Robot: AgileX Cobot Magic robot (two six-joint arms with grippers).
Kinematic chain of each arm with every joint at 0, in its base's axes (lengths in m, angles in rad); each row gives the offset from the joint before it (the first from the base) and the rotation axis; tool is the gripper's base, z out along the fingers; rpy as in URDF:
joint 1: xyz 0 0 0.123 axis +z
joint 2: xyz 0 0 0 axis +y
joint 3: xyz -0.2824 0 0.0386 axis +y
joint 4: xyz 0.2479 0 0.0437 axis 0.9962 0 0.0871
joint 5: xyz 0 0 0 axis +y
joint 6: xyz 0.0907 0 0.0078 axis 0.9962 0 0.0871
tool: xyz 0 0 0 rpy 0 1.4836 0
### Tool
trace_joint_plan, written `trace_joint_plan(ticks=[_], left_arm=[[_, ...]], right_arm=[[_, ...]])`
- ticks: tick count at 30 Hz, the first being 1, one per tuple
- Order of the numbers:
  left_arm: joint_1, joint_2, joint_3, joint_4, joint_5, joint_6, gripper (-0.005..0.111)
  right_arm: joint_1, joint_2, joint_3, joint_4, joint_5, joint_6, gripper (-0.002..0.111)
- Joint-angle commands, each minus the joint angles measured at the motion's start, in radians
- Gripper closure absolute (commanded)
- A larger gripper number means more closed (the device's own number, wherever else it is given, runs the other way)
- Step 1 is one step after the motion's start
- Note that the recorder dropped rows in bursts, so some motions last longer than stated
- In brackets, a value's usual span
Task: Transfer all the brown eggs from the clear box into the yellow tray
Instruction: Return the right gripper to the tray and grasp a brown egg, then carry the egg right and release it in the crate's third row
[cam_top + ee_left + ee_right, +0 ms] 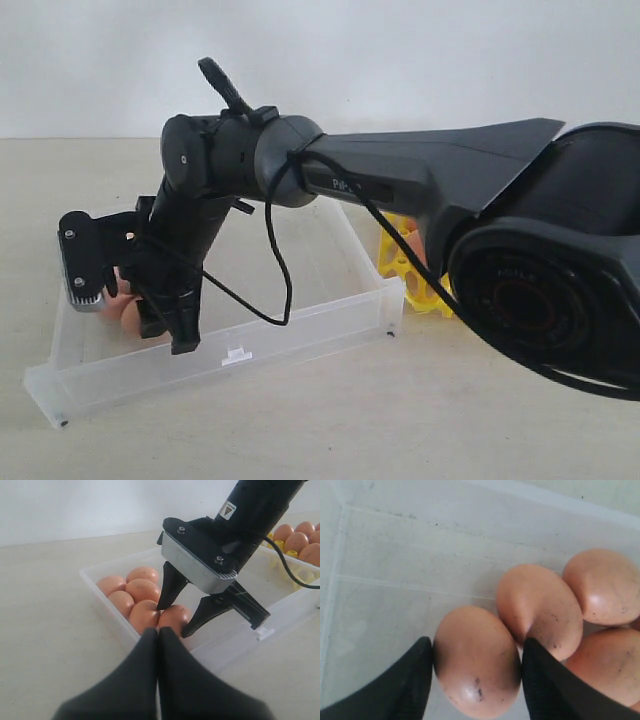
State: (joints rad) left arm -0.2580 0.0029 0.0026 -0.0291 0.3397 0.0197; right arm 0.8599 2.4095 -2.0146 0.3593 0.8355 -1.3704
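Right end effector, a black two-fingered part on a grey-faced mount, reaches down into the large shallow translucent clear plastic box that sits on the pale beige worktop. Its fingers stand either side of one smooth pinkish-brown speckled egg, the pads meeting the shell on both flanks, so the end effector is grasping this egg, which rests low in the box. The remaining brown eggs of the box lie clustered just beside the grasped one, touching one another, at the same end of the box. The bright yellow plastic lattice tray stands well apart from the right end effector, beyond the far end of the box, with several brown eggs seated in its cups. Left end effector is clenched with nothing between its fingers, held above the worktop, clear of the box and the right end effector.
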Motion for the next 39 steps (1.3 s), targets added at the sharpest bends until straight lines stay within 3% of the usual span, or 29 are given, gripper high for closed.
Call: trace_joint_plan(ticks=[1, 10, 16, 24, 28, 34, 36, 39], left_arm=[[0.0, -0.003, -0.003, -0.008, -0.002, 0.001, 0.111], [0.0, -0.003, -0.003, -0.008, -0.002, 0.001, 0.111], [0.0, -0.003, -0.003, -0.008, -0.002, 0.001, 0.111], [0.0, -0.003, -0.003, -0.008, -0.002, 0.001, 0.111], [0.0, -0.003, -0.003, -0.008, -0.002, 0.001, 0.111], [0.0, -0.003, -0.003, -0.008, -0.002, 0.001, 0.111], [0.0, -0.003, -0.003, -0.008, -0.002, 0.001, 0.111], [0.0, -0.003, -0.003, -0.008, -0.002, 0.001, 0.111]], right_arm=[[-0.002, 0.008, -0.002, 0.012, 0.004, 0.122, 0.108], [-0.006, -0.035, -0.002, -0.029, 0.01, 0.433, 0.108], [-0.066, -0.086, -0.002, -0.021, 0.013, 0.598, 0.108], [-0.219, -0.13, 0.088, 0.334, 0.086, 0.546, 0.109], [-0.25, -0.273, 0.3, 0.542, -0.185, 0.359, 0.109], [-0.198, -0.592, 0.779, 0.994, -0.991, -0.167, 0.109], [-0.193, -0.669, 0.899, 0.955, -1.161, -0.138, 0.109], [-0.245, -0.766, 1.081, 0.762, -1.294, 0.118, 0.109]])
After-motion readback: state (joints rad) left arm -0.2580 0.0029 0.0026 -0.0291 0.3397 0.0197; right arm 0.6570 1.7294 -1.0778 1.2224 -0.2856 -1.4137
